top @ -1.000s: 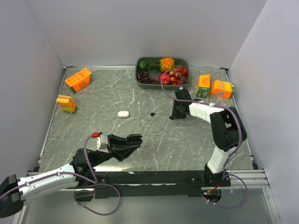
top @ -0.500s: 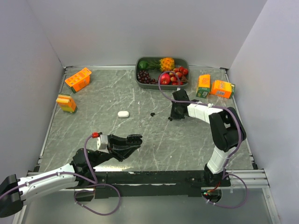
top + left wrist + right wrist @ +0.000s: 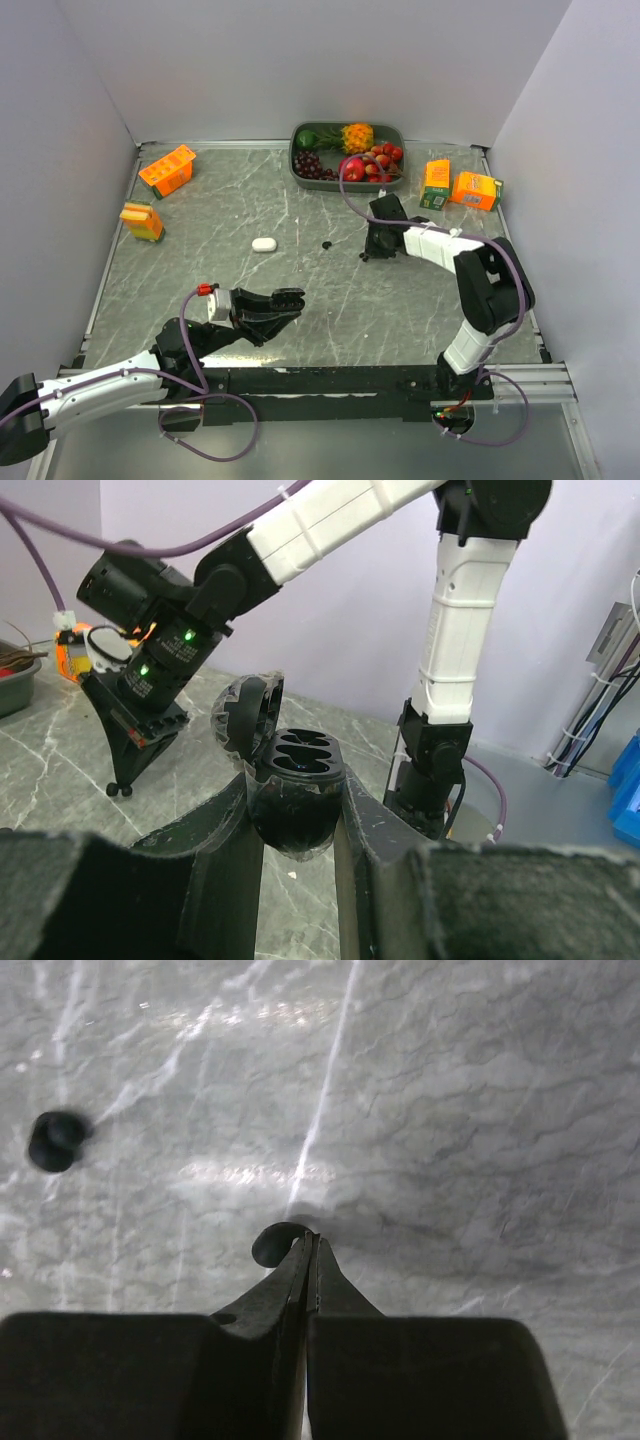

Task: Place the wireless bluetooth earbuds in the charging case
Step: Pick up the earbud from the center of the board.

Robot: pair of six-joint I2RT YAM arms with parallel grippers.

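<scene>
The jaws of the right arm [image 3: 440, 243] are pressed shut, tip to tip with no gap showing, low over the desk [image 3: 470, 1100] and holding nothing that can be made out between them. A black earbud [image 3: 276, 1244] sits on the stone against the left edge of those tips in the right wrist view. It touches them from the side and does not look nipped. It is nearly round, so it offers no long axis to line up on. A second black earbud [image 3: 55, 1140] lies farther off, up and to the left in the same view, well apart from the first. By my reading the jaws must part and shift a little leftward to straddle the near bud. The jaws of the left arm [image 3: 120, 385] are clamped around the black charging case [image 3: 297, 780], its lid [image 3: 247, 712] tipped back and both sockets facing up. That arm is near the desk's front edge, well away from both buds, so the right arm is much the nearer.
</scene>
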